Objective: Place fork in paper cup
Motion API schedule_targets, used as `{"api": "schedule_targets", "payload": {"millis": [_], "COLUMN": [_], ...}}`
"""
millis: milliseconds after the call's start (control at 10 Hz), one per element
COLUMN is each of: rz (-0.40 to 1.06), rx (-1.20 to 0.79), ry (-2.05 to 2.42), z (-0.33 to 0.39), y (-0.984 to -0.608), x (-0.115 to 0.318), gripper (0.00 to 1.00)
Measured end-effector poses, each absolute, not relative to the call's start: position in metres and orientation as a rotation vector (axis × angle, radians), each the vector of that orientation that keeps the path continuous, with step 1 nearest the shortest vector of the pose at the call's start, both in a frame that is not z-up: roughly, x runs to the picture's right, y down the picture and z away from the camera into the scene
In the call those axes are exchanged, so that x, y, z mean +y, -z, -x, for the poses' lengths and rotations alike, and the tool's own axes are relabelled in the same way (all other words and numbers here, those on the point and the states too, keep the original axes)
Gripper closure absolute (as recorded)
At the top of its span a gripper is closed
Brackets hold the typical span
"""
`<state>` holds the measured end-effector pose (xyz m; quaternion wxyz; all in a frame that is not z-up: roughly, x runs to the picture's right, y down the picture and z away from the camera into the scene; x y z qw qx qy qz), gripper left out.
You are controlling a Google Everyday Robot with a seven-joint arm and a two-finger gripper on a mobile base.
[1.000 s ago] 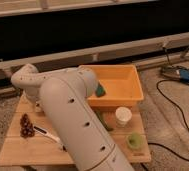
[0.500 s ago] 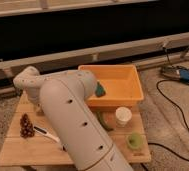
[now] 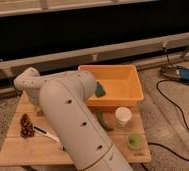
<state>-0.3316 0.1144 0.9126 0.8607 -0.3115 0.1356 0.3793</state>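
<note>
Upright, paper cup (image 3: 123,116), end effector behind arm (image 3: 73,120)

This looks like a robot test space or lab rather than a home. A low wooden table (image 3: 38,150) stands alone on a grey, speckled floor (image 3: 175,125) in front of a long dark wall (image 3: 88,27) crossed by pale horizontal rails (image 3: 113,50). A black cable (image 3: 158,93) lies loose across the floor and leads to a blue-and-grey device (image 3: 180,75) by the wall. An orange plastic bin (image 3: 130,92) sits on the table like a trial prop. A large white robot arm (image 3: 73,115) fills the foreground. Its gripper is hidden behind the arm, over the table's left part.
</note>
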Motion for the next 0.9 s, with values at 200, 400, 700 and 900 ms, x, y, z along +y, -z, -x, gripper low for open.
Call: {"api": "schedule_targets", "payload": {"millis": [200,400,700,900], "rz": [0.644,0.638,0.631,0.625], "rx": [0.268,0.257,0.232,0.218], "ry": [-0.796,-0.803,-0.816,-0.828], "z": [0.333,0.332,0.329,0.325], "y": [-0.907,-0.903,-0.892,-0.885], "x": [0.112,0.108,0.101,0.095], "gripper": [0.66,0.84,1.0,1.0]}}
